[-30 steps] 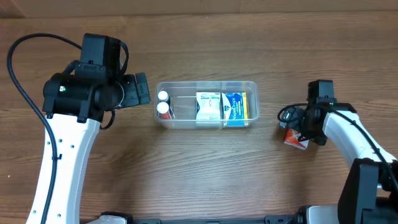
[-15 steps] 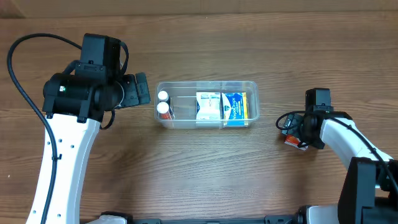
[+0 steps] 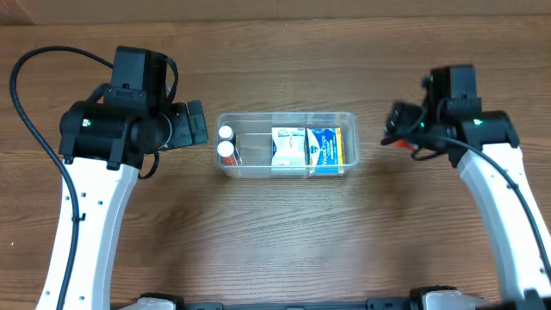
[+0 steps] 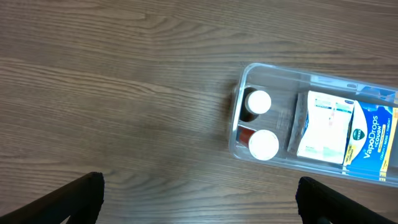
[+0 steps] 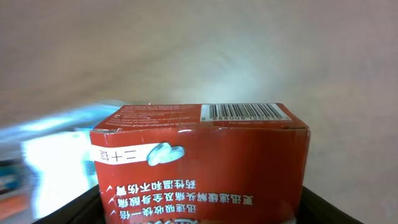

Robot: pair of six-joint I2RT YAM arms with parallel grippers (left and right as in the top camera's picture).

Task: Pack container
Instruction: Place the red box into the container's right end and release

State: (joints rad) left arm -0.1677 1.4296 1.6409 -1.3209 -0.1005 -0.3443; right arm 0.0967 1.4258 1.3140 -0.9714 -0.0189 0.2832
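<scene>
- The clear container [image 3: 255, 148] lies mid-table [image 3: 284, 245], holding two white-capped bottles [image 4: 259, 102] and a blue VapoDrops box [image 4: 374, 140].
- Left gripper [image 3: 197, 123] hangs just off its 9 o'clock end, jaws apart and empty.
- Right gripper [image 3: 397, 138] hangs near its 3 o'clock end, clamped on a red box [image 5: 199, 163].

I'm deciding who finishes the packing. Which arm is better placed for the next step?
Right. The right gripper holds the red box just off the right end of the container; the left gripper hangs open and empty at the other end.
</scene>
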